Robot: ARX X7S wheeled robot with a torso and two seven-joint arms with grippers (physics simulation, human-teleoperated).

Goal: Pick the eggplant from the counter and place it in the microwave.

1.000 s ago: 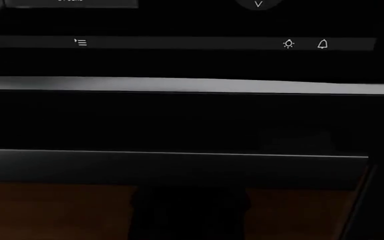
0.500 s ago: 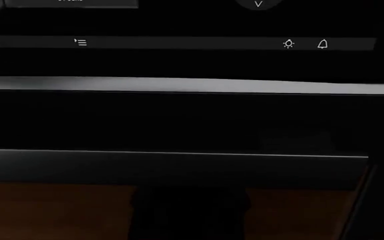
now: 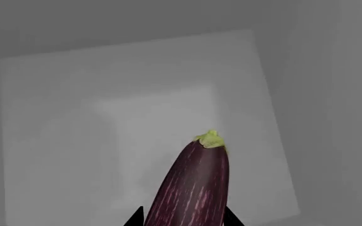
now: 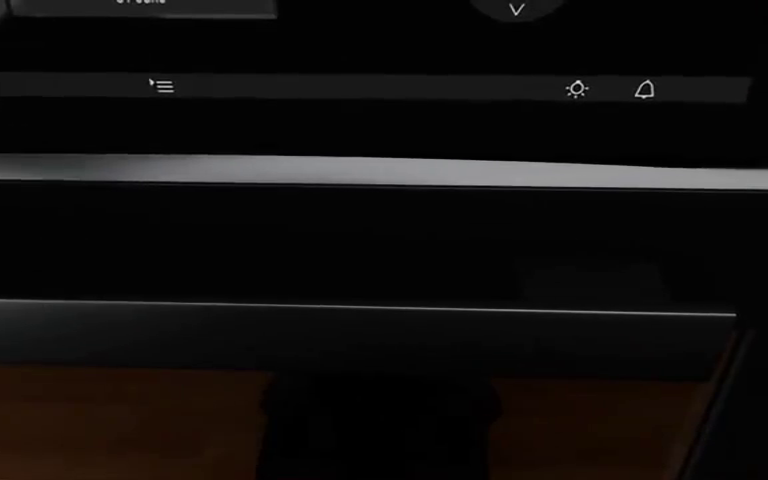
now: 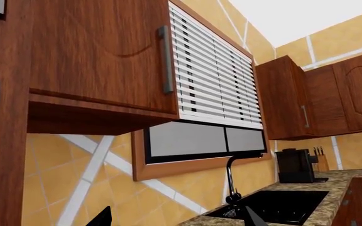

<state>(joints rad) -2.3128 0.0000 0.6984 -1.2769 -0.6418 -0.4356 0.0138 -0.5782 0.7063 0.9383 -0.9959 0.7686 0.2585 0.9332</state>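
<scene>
The eggplant [image 3: 197,188] sits between the two fingers [image 3: 135,218] of the left gripper [image 3: 182,220], stem end pointing away from the wrist, inside what appears to be the microwave cavity [image 3: 137,94], with its back wall beyond the stem.

In the right wrist view, a wall cabinet [image 5: 93,61] hangs beside a window with blinds [image 5: 216,70]. Below the window a faucet [image 5: 231,181] stands behind the sink [image 5: 275,205], set into the tabletop [image 5: 332,193]. A coffee machine [image 5: 294,165] and a knife block [image 5: 320,160] stand on the tabletop beyond the sink.

In the head view, an appliance control strip [image 4: 357,88] spans the frame.

Dark-purple streaked eggplant [image 3: 193,188], pale green cap, speckled counter [image 5: 332,181]
</scene>
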